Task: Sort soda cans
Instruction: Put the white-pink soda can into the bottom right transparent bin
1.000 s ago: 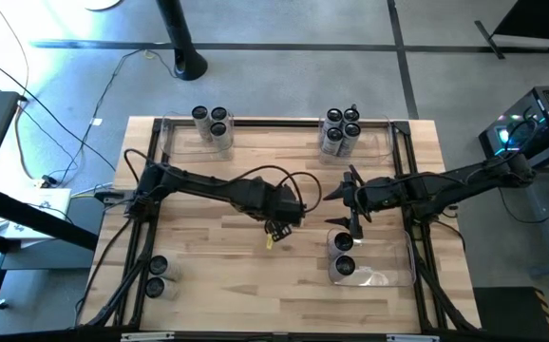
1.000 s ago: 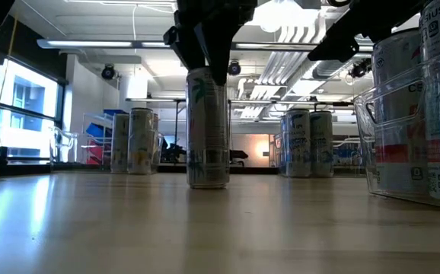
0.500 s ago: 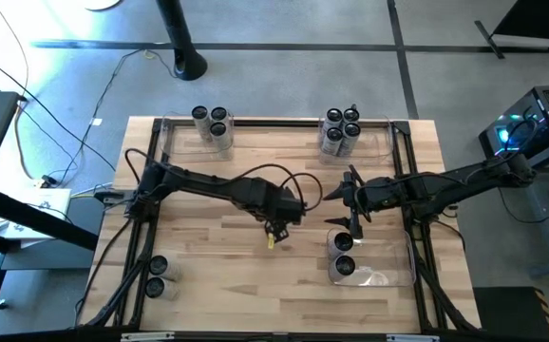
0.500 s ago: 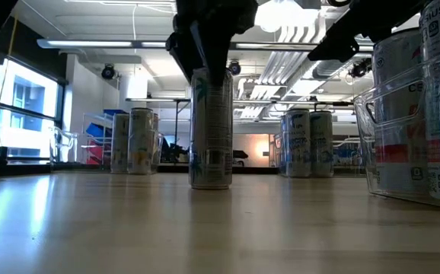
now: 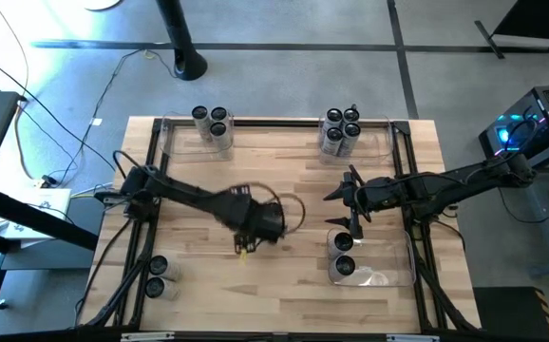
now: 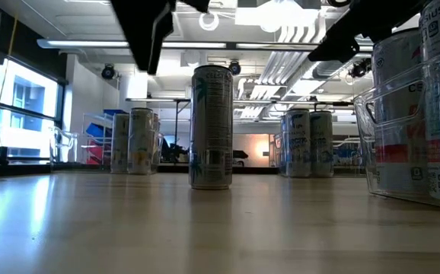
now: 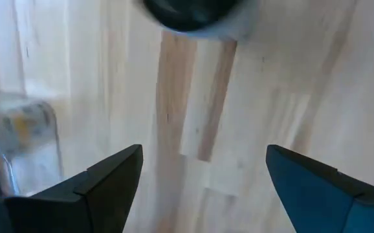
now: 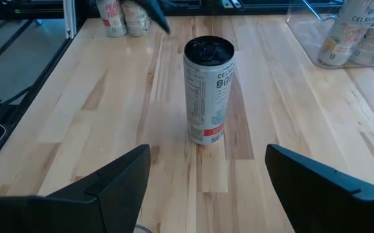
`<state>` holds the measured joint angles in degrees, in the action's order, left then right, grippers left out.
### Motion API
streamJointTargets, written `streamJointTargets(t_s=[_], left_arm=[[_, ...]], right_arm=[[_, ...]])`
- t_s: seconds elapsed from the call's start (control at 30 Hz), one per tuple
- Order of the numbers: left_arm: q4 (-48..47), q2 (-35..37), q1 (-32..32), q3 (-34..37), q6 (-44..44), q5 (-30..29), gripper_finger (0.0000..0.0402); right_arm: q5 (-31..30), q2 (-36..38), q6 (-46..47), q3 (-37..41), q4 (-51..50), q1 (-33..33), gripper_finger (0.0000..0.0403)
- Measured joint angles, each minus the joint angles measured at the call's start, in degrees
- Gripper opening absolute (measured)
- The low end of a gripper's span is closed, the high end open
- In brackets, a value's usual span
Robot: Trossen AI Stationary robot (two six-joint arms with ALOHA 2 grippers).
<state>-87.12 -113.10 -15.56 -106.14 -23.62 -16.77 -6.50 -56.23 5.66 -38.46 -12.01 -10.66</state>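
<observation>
Bright ceiling glare; left wrist view blurred

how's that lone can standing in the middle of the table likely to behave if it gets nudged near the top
The can is tall and slim on a small base, so it would probably tip rather than slide. Once down, its round sides would likely roll across the bare wooden table. Its smooth skin looks slippery.

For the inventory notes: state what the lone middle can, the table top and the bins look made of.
Lone can: likely thin metal, with a printed glossy side and dark top.
Table top: pale wood, visible grain and plank joints.
Bins: clear plastic; the cans inside show through.
</observation>
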Motion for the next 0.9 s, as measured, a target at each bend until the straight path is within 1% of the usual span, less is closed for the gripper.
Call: streamJointTargets(t_s=[0.1,0.2,0.27,0.37,0.43,0.53,0.63,0.73,0.8,0.9], left_arm=[[5.9,0.2,-1.9,8.2,1.4,-6.5,0.0323],[17.7,1.8,-2.2,19.0,1.4,-7.0,0.0315],[27.9,3.7,-1.9,27.2,0.9,-6.6,0.0306],[50.0,6.9,-1.1,40.7,-1.5,-5.1,0.0288],[63.1,8.4,-0.5,48.9,-3.6,-4.7,0.0274],[78.2,10.5,0.3,58.0,-7.0,-5.8,0.0250],[88.5,11.5,0.9,64.2,-8.7,-8.3,0.0223],[96.9,11.4,2.0,67.4,-6.0,-10.2,0.0190],[99.3,11.0,3.1,67.8,-3.5,-11.5,0.0165],[99.2,10.9,4.9,67.9,-1.3,-16.4,0.0122]], right_arm=[[0.0,0.0,0.3,0.0,-0.3,0.0,0.0302],[0.0,0.0,0.4,0.0,-0.9,0.0,0.0302],[0.0,0.0,0.4,0.0,-1.4,0.0,0.0302],[0.0,0.0,0.4,0.0,-2.3,0.0,0.0302],[0.0,0.0,1.2,0.0,-2.4,0.0,0.0302],[0.0,0.0,1.4,0.0,-2.6,0.0,0.0302],[-0.6,0.0,0.5,0.0,-2.0,0.0,0.0302],[-4.1,0.0,0.5,0.0,-0.6,0.0,0.0302],[-6.6,0.0,0.9,0.0,0.1,0.0,0.0302],[-8.6,0.0,1.0,0.0,1.0,0.0,0.0302]])
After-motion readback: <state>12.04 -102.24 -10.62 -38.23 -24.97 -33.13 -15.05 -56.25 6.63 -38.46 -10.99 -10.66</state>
